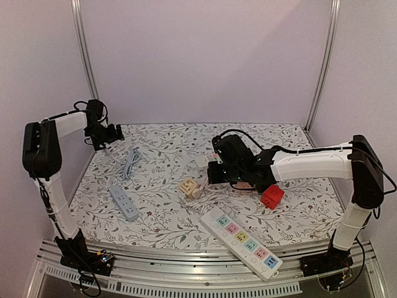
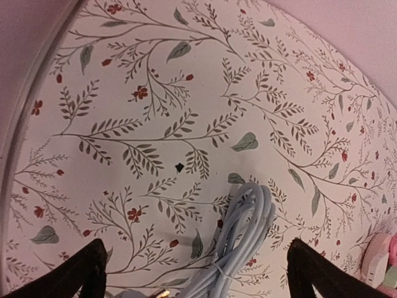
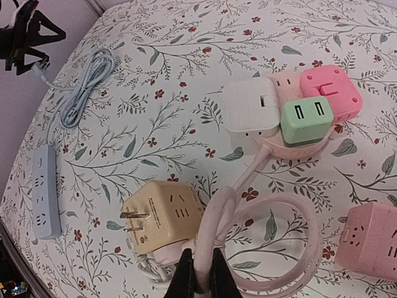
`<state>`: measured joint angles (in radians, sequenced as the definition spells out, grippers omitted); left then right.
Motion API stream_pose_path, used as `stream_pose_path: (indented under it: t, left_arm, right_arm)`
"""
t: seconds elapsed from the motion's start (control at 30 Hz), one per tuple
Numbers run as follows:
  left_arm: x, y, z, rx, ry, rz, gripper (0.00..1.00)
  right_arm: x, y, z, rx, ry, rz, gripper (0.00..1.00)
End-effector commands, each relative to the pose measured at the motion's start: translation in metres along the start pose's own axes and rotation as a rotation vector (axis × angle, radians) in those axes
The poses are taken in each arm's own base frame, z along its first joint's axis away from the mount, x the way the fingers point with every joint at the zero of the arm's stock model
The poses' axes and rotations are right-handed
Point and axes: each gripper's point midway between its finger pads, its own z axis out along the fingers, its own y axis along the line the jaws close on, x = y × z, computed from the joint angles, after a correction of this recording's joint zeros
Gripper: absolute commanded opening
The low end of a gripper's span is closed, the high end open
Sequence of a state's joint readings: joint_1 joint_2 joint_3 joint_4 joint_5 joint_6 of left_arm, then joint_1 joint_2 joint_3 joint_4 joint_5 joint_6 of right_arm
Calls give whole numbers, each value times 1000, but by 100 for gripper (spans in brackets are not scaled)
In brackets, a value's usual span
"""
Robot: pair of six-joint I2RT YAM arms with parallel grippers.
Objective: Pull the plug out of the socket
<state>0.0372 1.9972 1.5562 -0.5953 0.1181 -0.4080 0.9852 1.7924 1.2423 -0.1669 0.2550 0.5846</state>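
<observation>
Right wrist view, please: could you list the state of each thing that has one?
right gripper, shut on pink cable
left gripper, open
yellow cube adapter, on its side, prongs bare
blue strip, sockets empty
blue cable, bundled

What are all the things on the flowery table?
small power strip: one, grey-blue, left side
cable bundle: one, grey-blue, behind the small strip
cube socket: one, cream-yellow, middle, with metal prongs sticking out
adaptor cluster: one, white, green and pink pieces joined, beyond the cube socket
pink cable: one, pale pink, looping from the cluster towards the camera
long power strip: one, white with coloured outlets, near edge
red cube: one, red, right of middle
table: one, white with leaf and flower print
left end effector: one, black, open, above the cable bundle
right end effector: one, black, shut on the pink cable
</observation>
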Motion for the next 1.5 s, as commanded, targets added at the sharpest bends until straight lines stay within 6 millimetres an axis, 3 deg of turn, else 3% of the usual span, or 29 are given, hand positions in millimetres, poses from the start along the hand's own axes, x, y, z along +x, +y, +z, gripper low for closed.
stream_pose_path:
  t: [0.0,0.03,0.13,0.27,0.33,0.43,0.5,0.6,0.77,0.83,1.07,1.33,1.47]
  left_arm:
    - [-29,-16,-74,-28,-200,64,99]
    - [-33,-23,-97,-27,-251,86,100]
    - [-17,-66,-132,8,-311,231,100]
    - [40,-120,-153,148,-250,341,100]
    - [76,-139,-155,236,-191,353,99]
    - [131,-156,-149,323,-135,350,100]
    - [165,-165,-143,402,-90,321,100]
    - [216,-180,-135,526,12,260,99]
    - [287,-208,-124,651,120,163,98]
    - [301,-216,-122,702,121,104,97]
    - [328,-213,-94,681,158,22,94]
    - [347,-216,-66,686,211,-25,68]
    - [350,-215,-58,673,219,-32,62]
  right_arm:
    - [-11,-3,-15,-14,-38,-7,0]
    - [-11,-3,-16,-19,-33,-3,0]
    - [-6,-8,-16,-27,-14,9,4]
    - [-2,-21,-16,-24,5,23,20]
    - [-2,-27,-18,-19,7,30,32]
    - [-3,-32,-23,-13,2,32,59]
    - [-3,-34,-27,-10,-1,26,68]
    - [-3,-37,-35,-6,-11,23,76]
    - [-8,-46,-53,14,-52,5,80]
    - [-9,-49,-58,23,-64,-3,80]
    - [-16,-51,-72,17,-101,3,80]
    - [-16,-57,-84,19,-123,10,81]
    - [-15,-59,-87,21,-130,14,81]
